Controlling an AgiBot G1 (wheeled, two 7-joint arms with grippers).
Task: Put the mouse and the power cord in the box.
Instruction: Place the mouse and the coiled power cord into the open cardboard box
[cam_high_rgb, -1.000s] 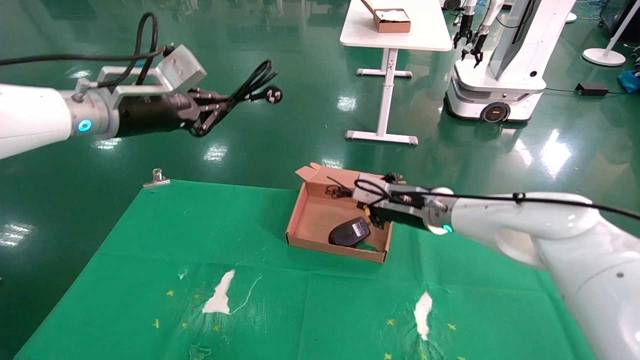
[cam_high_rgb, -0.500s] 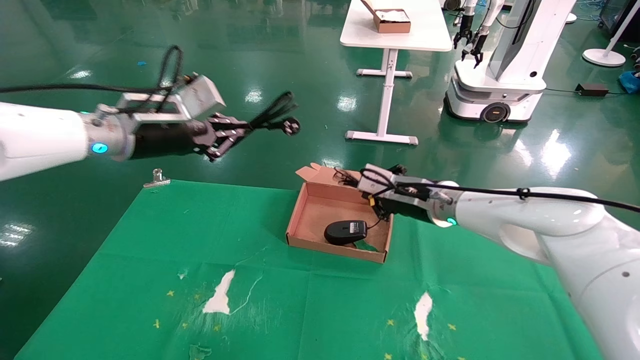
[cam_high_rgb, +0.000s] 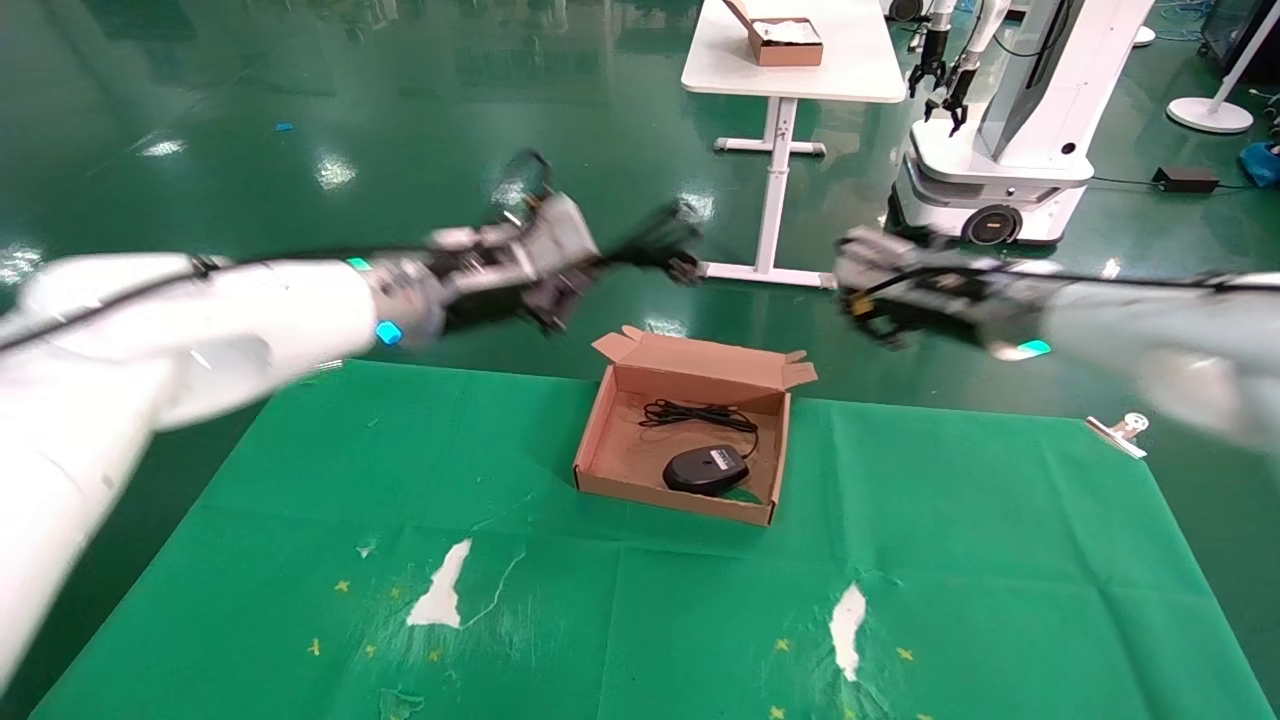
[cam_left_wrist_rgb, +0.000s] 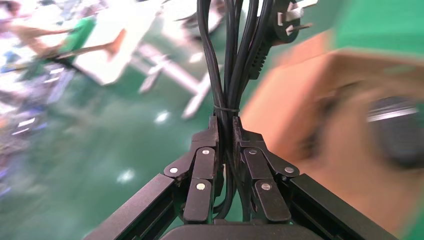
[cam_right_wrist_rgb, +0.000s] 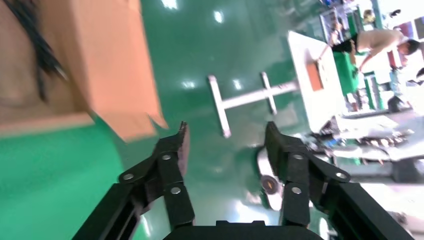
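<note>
Mouse (cam_high_rgb: 706, 468) already in box (cam_high_rgb: 600, 440); left gripper (cam_left_wrist_rgb: 226, 131) fingers clamped on power cord (cam_left_wrist_rgb: 229, 55) for drop-in, right gripper (cam_right_wrist_rgb: 226, 142) fingers spread empty.

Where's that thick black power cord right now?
In the head view the power cord hangs in the air, clamped in the left gripper, up behind the box, not yet inside.

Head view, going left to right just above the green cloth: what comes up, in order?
Left gripper shut on the power cord → box holding the mouse → right gripper, open.
</note>
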